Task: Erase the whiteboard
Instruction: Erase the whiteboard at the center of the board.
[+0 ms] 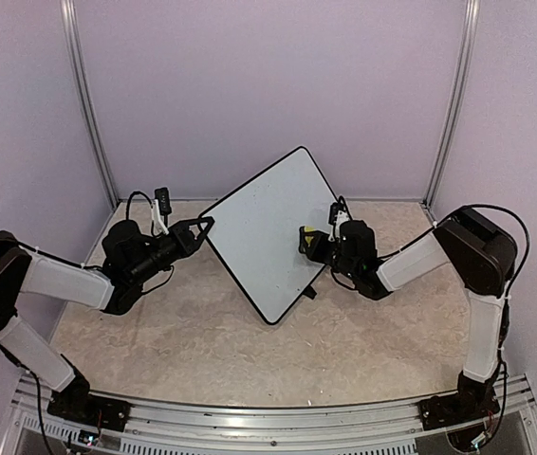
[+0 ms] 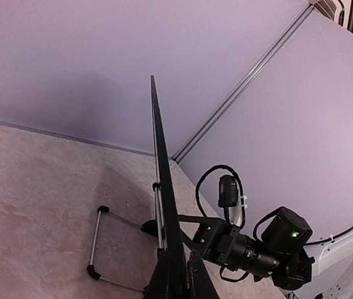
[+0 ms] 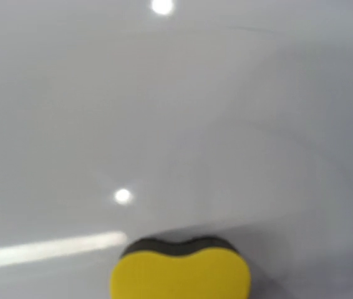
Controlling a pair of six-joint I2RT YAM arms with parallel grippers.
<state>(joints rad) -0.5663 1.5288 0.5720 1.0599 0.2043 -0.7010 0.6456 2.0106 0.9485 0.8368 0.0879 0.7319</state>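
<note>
The whiteboard (image 1: 267, 227) stands on one corner, tilted like a diamond, and its white face shows no marks from above. My left gripper (image 1: 205, 227) is shut on its left edge. In the left wrist view the whiteboard (image 2: 161, 180) appears edge-on, clamped between my fingers (image 2: 164, 280), with its wire stand (image 2: 95, 240) behind it. My right gripper (image 1: 314, 245) is shut on a yellow sponge (image 1: 305, 244) and holds it at the board's right side. In the right wrist view the sponge (image 3: 180, 274) presses its dark layer against the whiteboard (image 3: 164, 106); my own fingers are hidden there.
The beige tabletop (image 1: 212, 351) is boxed in by lilac walls with metal posts (image 1: 86, 104) at the back corners. My right arm's wrist and cable (image 2: 251, 249) sit just beyond the board in the left wrist view.
</note>
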